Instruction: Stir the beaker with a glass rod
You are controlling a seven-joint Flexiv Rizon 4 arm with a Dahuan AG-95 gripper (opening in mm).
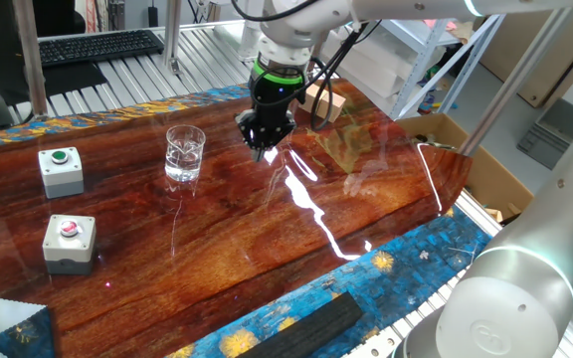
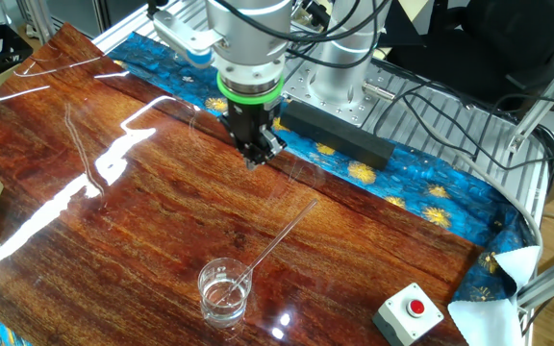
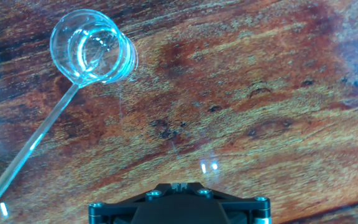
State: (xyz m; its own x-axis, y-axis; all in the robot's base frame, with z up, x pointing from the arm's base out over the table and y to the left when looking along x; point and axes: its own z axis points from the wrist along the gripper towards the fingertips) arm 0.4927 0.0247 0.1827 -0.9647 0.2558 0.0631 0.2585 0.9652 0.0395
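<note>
**Rod parked in the beaker, gripper standing off**

Nearest the hand view's lens, the gripper (image 3: pixel 179 208) shows its black base and its closed fingers. It holds nothing, hovering over bare wood. The glass rod (image 2: pixel 279 240) leans on the rim of the beaker (image 2: pixel 223 291), its lower end inside, probably propped there for easy grasping. There is clear liquid inside.

In the hand view the gripper's (image 3: pixel 180 202) fingertips are showing together just above the bottom edge, leaving no gap. The glass rod (image 3: pixel 33 147) is running off the lower left corner there, and is fading almost invisible in one fixed view.
</note>
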